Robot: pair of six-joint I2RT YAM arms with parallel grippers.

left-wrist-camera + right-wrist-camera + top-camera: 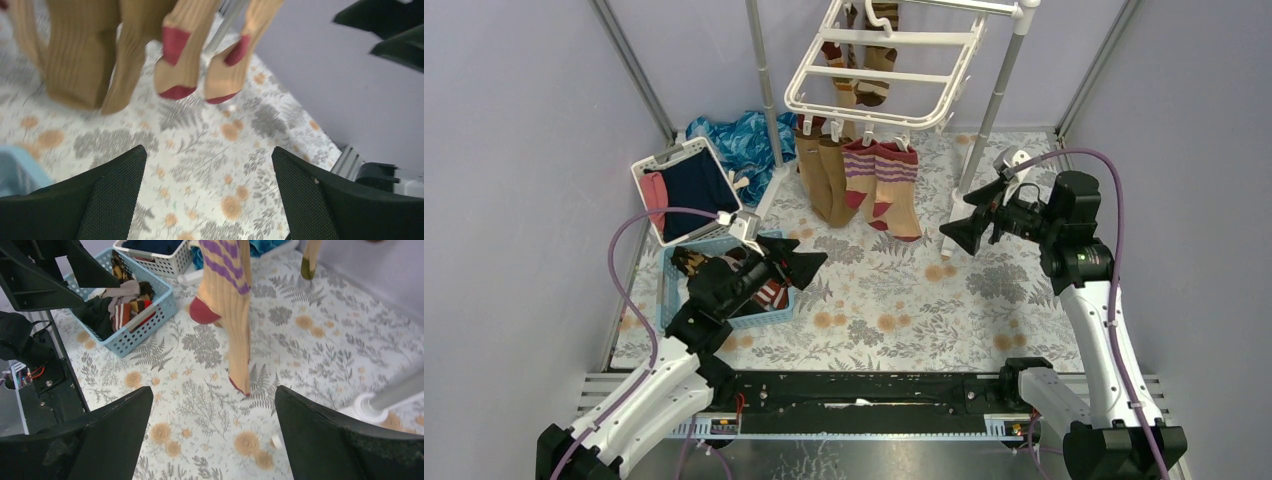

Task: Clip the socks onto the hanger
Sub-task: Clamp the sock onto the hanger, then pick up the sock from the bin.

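- The flower-printed tabletop (pixel 904 300) lies under both claws
- The hanger (pixel 879 70), a white frame with crossbars on a pale pole, stands beyond and above both claws; its pole comes down close beside the right claw
- The white basket (pixel 669 153), holding navy and pink garments, sits beyond the left claw and off to its left, with a shiny blue cloth (pixel 744 140) behind it
- The blue basket (pixel 769 318) sits right beneath and behind the left claw
- The left claw (pixel 207 150) hangs over the basket's right edge with its jaws wide and nothing between them
- The right claw (pixel 214 390) is raised above the tabletop, also spread wide and empty, and faces across toward the left claw
- The hung socks (pixel 884 185), two brown and two tan with striped cuffs, dangle from the frame's near clips, ahead of the left claw and apart from it
- The loose socks (pixel 127 302) lie heaped in the blue basket, under the left claw
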